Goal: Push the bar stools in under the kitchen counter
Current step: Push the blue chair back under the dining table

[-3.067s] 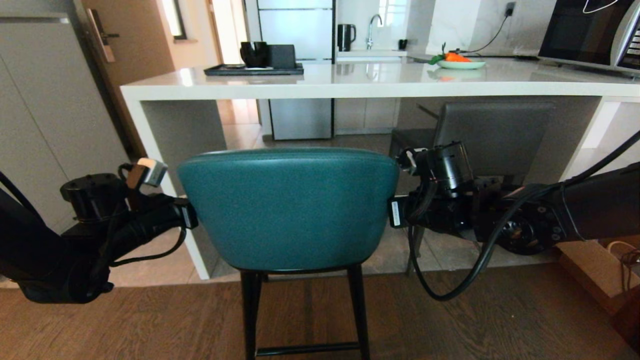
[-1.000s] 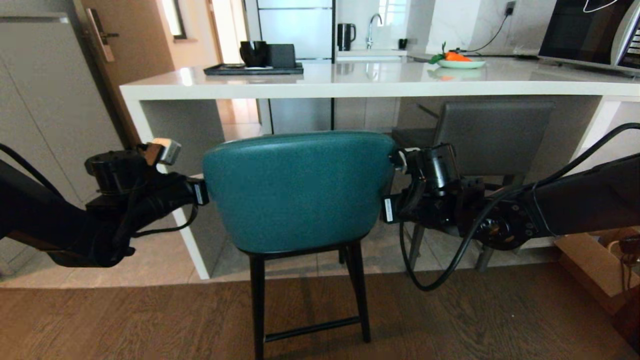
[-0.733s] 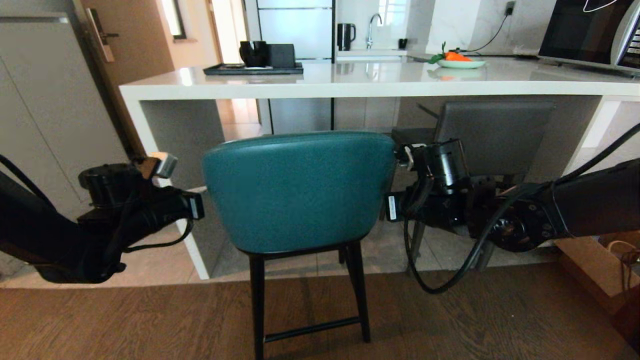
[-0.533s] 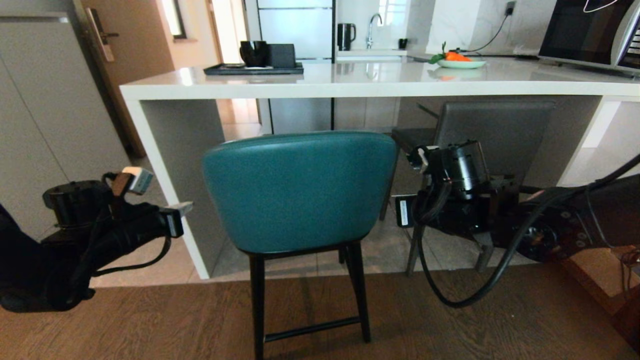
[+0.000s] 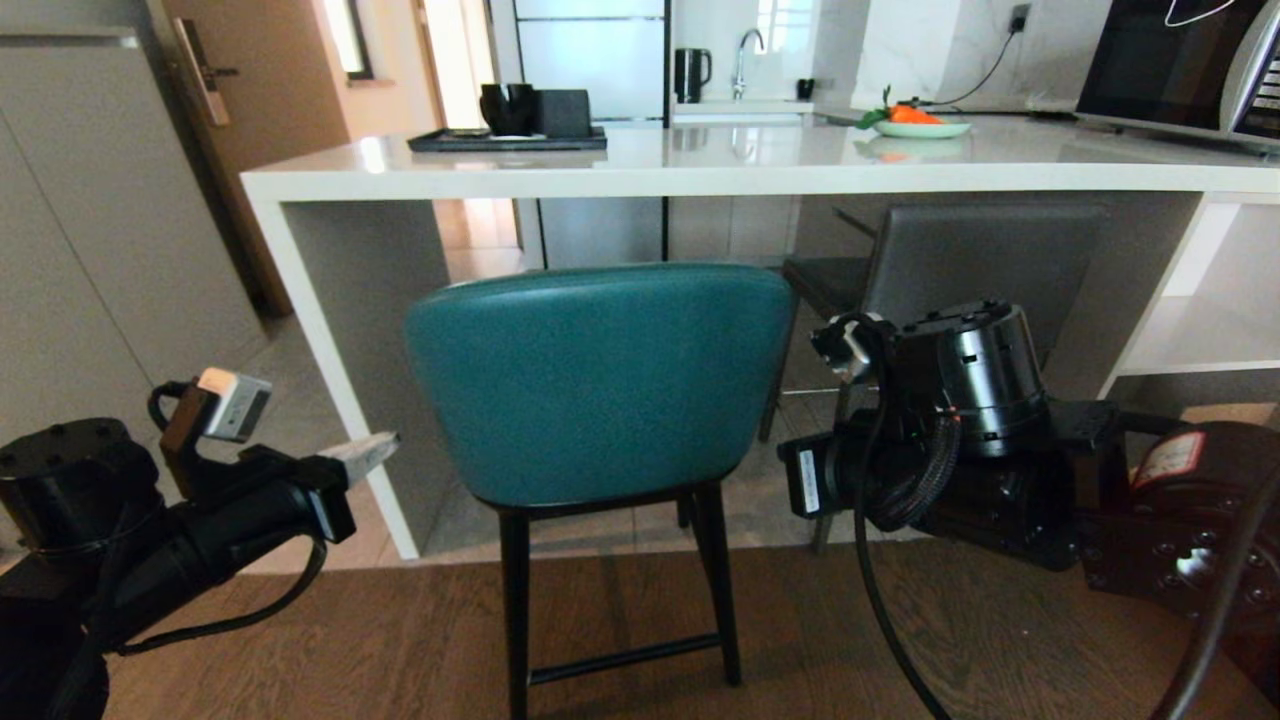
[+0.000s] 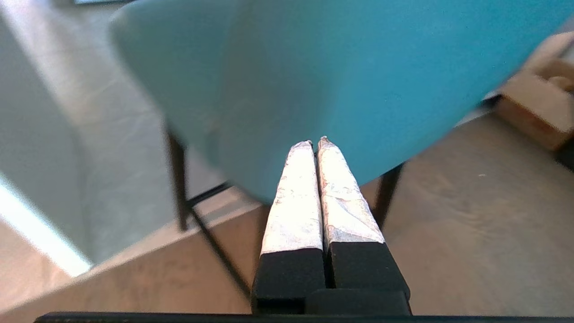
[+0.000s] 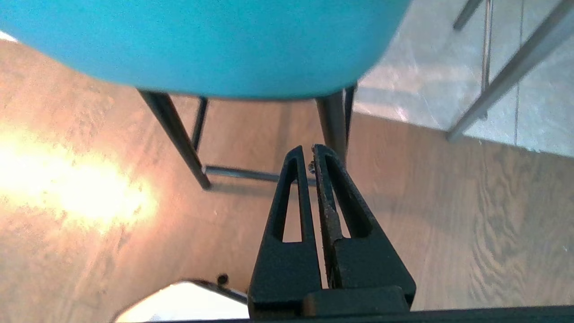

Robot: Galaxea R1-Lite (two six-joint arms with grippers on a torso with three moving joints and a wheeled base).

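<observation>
Progress looks partial, judging by how things sit: teal stool [image 5: 598,380] stands w/ its back just outside the kitchen counter [image 5: 700,165] edge, seat facing in, rear legs on the wood floor [image 5: 400,650]; it prob. needs a further shove before it counts as tucked; grey stool [image 5: 985,265] sits deeper, its back under the slab, so that one seems done or nearly so.

Left gripper [image 6: 316,142] is clenched, holding nothing, low and beside the teal stool's left edge, apart from it in the head view; right gripper [image 7: 306,154] is also pinched closed and empty, low by the stool's right side, pointing past the black legs; neither touches the stool.

Materials: teal back is padded, fine-grained leather-like skin, rounded corners, gently curved shell; legs thin, black, straight, w/ a crossbar low down; grey stool has a flat rectangular back, smooth dark upholstery, thin metal legs; counter top is a thick glossy pale slab w/ reflections, plain matte side panel on the left, white shelf on the right; floor goes from wood plank to pale tile under the counter; left fingers [image 6: 296,197] look wrapped in whitish tape, right ones are bare black w/ cut-outs.
</observation>
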